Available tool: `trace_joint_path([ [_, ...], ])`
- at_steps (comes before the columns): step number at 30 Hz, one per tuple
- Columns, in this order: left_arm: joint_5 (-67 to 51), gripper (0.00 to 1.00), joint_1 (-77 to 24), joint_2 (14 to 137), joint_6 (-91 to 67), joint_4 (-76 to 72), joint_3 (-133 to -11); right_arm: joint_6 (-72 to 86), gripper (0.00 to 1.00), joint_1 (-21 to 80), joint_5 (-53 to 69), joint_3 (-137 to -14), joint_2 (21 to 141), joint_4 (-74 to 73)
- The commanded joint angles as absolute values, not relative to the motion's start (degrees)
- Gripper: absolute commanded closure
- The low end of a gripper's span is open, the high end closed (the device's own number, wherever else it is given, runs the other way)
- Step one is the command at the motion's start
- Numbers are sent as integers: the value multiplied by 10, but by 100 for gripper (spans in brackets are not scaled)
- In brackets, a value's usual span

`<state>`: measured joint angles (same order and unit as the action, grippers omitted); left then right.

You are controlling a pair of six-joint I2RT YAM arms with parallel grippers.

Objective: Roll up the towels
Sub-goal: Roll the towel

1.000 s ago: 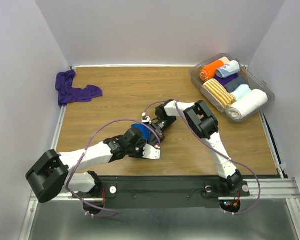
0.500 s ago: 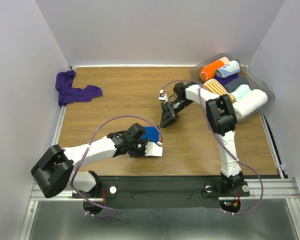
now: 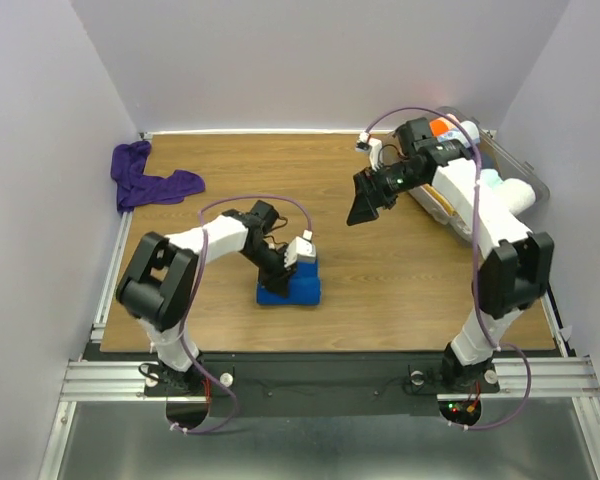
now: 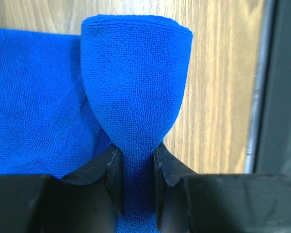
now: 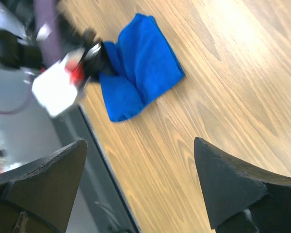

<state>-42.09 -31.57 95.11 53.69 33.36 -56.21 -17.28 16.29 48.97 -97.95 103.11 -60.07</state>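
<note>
The royal blue towel [image 3: 292, 288] lies bunched on the table near the front middle. My left gripper [image 3: 278, 272] is shut on a raised fold of it. In the left wrist view the fold [image 4: 136, 73] bulges out above the pinching jaws of this gripper [image 4: 136, 162]. My right gripper [image 3: 360, 208] hangs open above the table at the right, away from the towel. The right wrist view shows that gripper [image 5: 140, 141] wide open over bare wood, with the blue towel [image 5: 143, 63] farther off. The dark purple towel [image 3: 152, 182] lies crumpled at the back left corner.
A clear bin [image 3: 507, 152] with rolled towels, among them an orange one [image 3: 442, 128] and a white one [image 3: 517, 193], stands at the back right, partly behind the right arm. White walls close in the table on three sides.
My right gripper let go of the blue towel, opened wide and swung back right toward the bin. My left arm swung round, closed on the towel and kept hold of it.
</note>
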Motion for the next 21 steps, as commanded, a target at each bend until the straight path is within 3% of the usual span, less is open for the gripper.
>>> trace_joint_path([
  [1, -461, 84, -269, 1035, 598, 458, -598, -232, 3, 176, 422, -941, 964, -579],
  [7, -496, 80, -216, 1163, 642, 546, -702, -261, 3, 318, 267, -836, 888, -489],
  [14, -490, 78, -198, 1249, 643, 588, -790, -308, 4, 534, 51, -735, 895, -324],
  [21, -490, 75, -195, 1293, 650, 620, -819, -369, 4, 598, 14, -658, 929, -192],
])
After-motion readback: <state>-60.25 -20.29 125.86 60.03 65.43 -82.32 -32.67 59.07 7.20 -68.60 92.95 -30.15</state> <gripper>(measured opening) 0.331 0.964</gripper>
